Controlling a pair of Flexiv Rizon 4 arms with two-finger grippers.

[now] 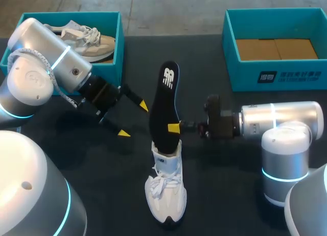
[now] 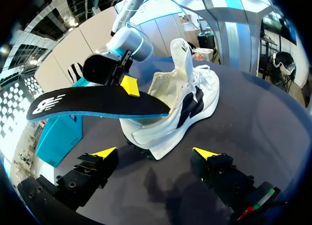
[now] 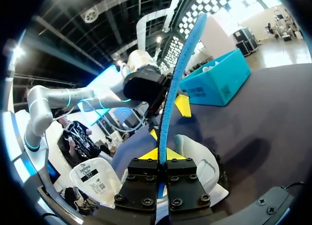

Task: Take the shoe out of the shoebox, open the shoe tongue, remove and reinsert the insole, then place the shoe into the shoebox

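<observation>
A white sneaker [image 1: 166, 194] stands on the dark table, toe toward the front edge. A black insole [image 1: 165, 100] with a blue underside rises out of its opening, one end still inside the shoe. My right gripper [image 1: 177, 127] is shut on the insole's edge just above the shoe. In the right wrist view the insole [image 3: 179, 74] runs edge-on out of my right gripper [image 3: 160, 155], above the sneaker [image 3: 195, 167]. My left gripper [image 1: 134, 119] hangs open to the left of the insole, touching nothing. In the left wrist view, the sneaker [image 2: 181, 108] and insole [image 2: 97, 103] lie ahead of my open left gripper [image 2: 156, 153].
A teal shoebox [image 1: 118, 38] at the back left holds a second, beige sneaker [image 1: 87, 39]. Another teal shoebox [image 1: 232, 39] at the back right has brown cardboard [image 1: 276, 48] on its floor.
</observation>
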